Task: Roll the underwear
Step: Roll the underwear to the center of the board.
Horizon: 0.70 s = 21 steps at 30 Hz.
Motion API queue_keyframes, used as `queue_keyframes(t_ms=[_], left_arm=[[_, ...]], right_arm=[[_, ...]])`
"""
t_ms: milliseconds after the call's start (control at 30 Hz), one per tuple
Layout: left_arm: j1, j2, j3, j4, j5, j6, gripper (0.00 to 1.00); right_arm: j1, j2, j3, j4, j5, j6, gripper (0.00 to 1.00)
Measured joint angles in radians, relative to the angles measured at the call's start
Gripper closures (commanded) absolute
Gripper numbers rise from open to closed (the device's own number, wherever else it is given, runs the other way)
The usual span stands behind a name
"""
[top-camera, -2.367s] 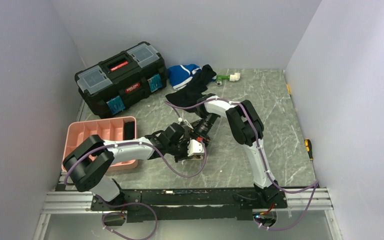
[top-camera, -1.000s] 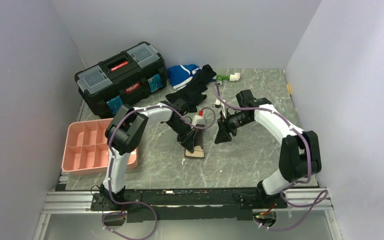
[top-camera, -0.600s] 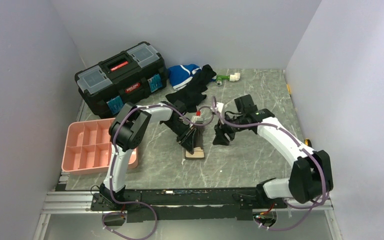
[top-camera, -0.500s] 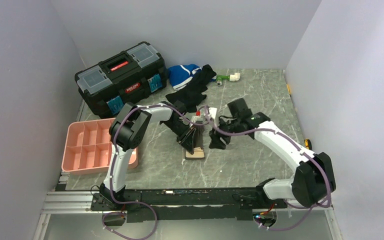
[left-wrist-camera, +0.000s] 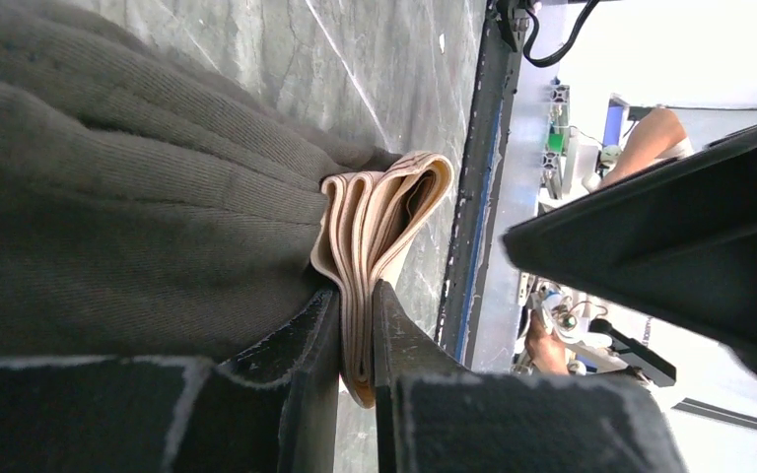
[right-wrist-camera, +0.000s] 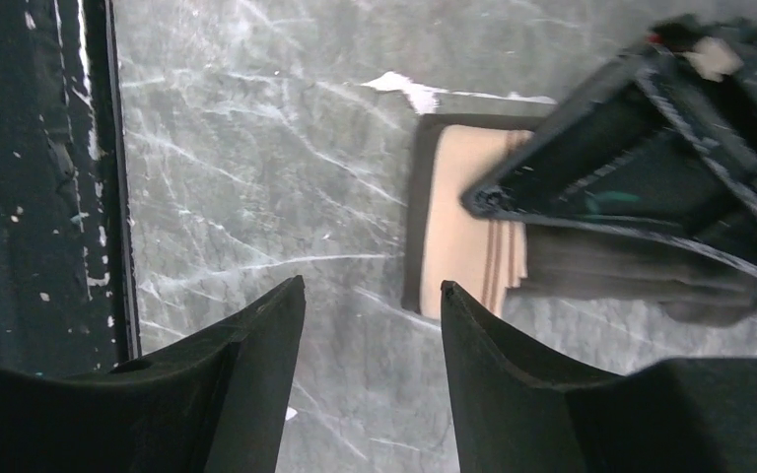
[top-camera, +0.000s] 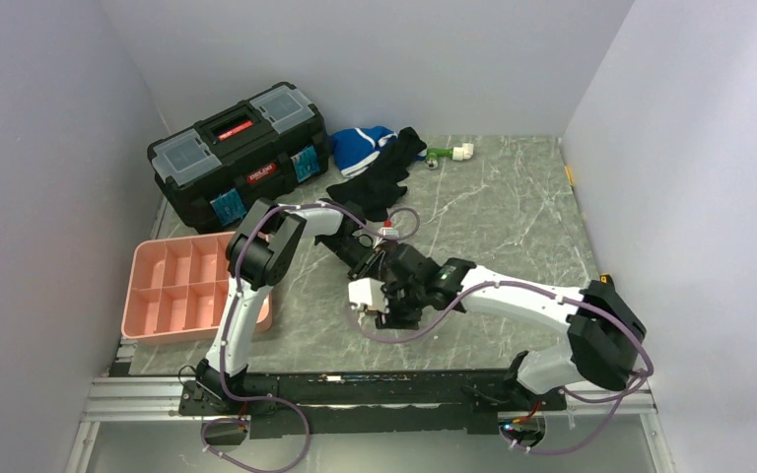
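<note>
The underwear (left-wrist-camera: 108, 197) lies folded on the table, dark grey-brown with a beige waistband (left-wrist-camera: 384, 217). My left gripper (left-wrist-camera: 357, 315) is shut on the stacked waistband layers, pinching them edge-on. In the top view the left gripper (top-camera: 373, 268) sits mid-table, and the right arm crosses over it and hides most of the garment. My right gripper (right-wrist-camera: 373, 296) is open with nothing between its fingers, hovering just in front of the waistband's near end (right-wrist-camera: 463, 236). In the top view the right gripper (top-camera: 388, 311) is right beside the left one.
A black toolbox (top-camera: 239, 153) stands at the back left. A pink compartment tray (top-camera: 197, 286) sits at the left. A black garment (top-camera: 379, 182), a blue-and-white garment (top-camera: 360, 148) and a green-white object (top-camera: 450, 153) lie at the back. The black rail (right-wrist-camera: 39, 197) borders the near edge.
The right arm has swung from the right side across to the underwear, and its open gripper now hangs at the waistband's near end. The left gripper has kept its hold.
</note>
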Motion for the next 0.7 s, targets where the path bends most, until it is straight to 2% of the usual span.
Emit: queue_keyframes(t_ms=[200, 700], left_arm=[[0.001, 0.021, 0.016, -0.031, 0.017, 0.001, 1.00], [0.001, 0.031, 0.024, -0.048, 0.024, 0.006, 1.00]], right_arm=[[0.091, 0.089, -0.023, 0.031, 0.110, -0.028, 0.49], [0.096, 0.137, -0.042, 0.097, 0.237, -0.074, 0.50]])
